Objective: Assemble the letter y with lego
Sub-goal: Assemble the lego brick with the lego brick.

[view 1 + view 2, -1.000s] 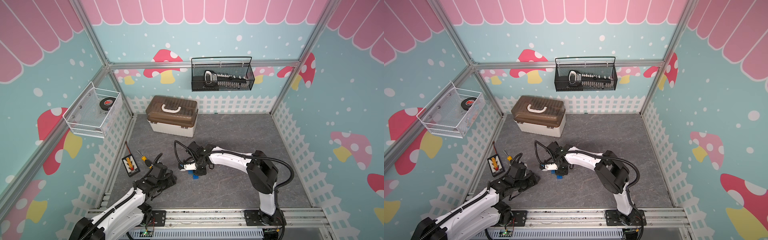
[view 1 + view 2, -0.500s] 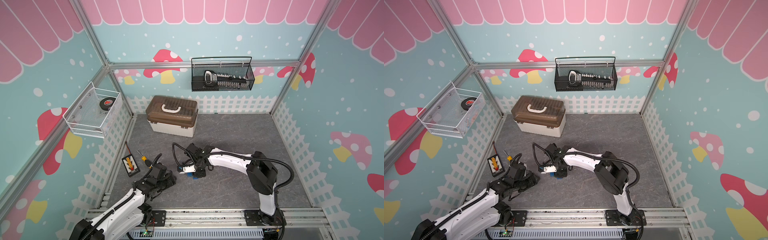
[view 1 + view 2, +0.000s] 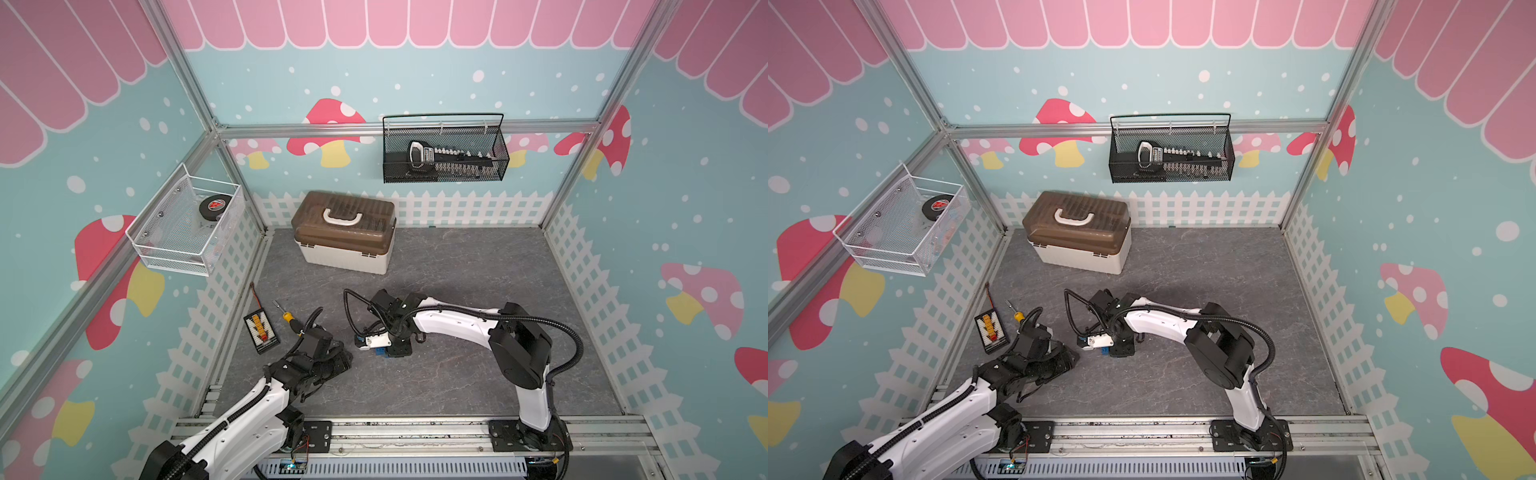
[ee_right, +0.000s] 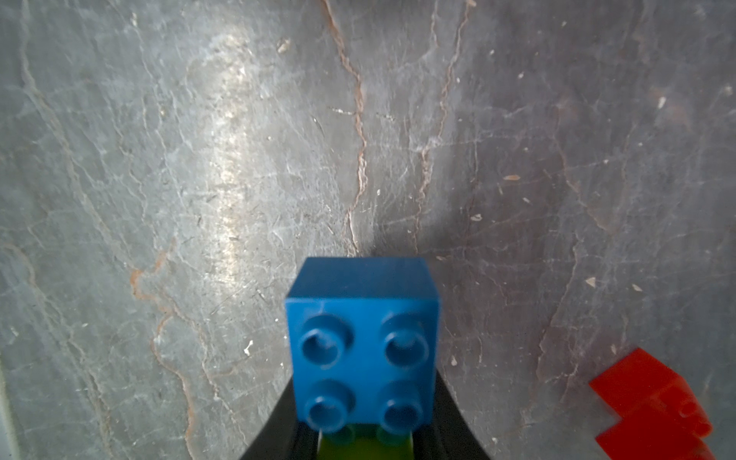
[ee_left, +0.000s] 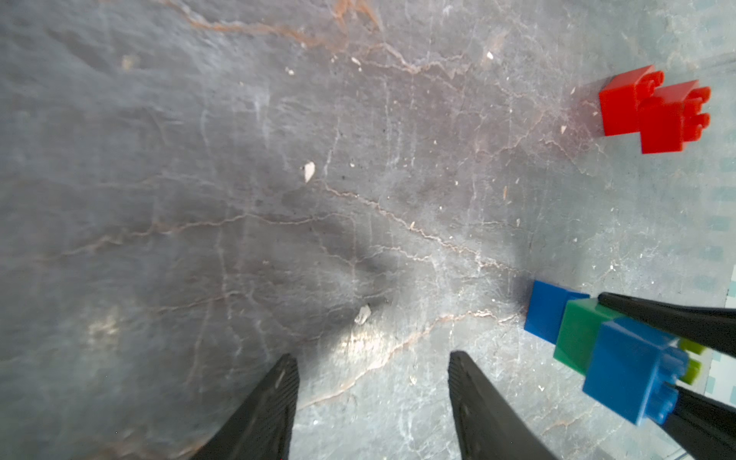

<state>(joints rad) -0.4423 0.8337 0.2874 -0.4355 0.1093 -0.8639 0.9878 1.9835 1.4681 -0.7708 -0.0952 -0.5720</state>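
We see bare tabletop [image 5: 278, 199] ahead of the left gripper [image 5: 372, 358]. Red bricks [image 5: 653, 111] and the held brick cluster [image 5: 621, 350] stand aside; the toolbox [image 3: 345, 237] blocks the back.

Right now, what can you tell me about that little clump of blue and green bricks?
The brick clump is glossy plastic, pressed together: a blue brick, a dark green brick, a second blue brick, with a lime-green brick peeking out behind. The second blue one shows four round studs, pointing up. The right arm's black fingers pinch the clump from two sides. Whether it rests on the grey floor or hangs just above cannot be told.
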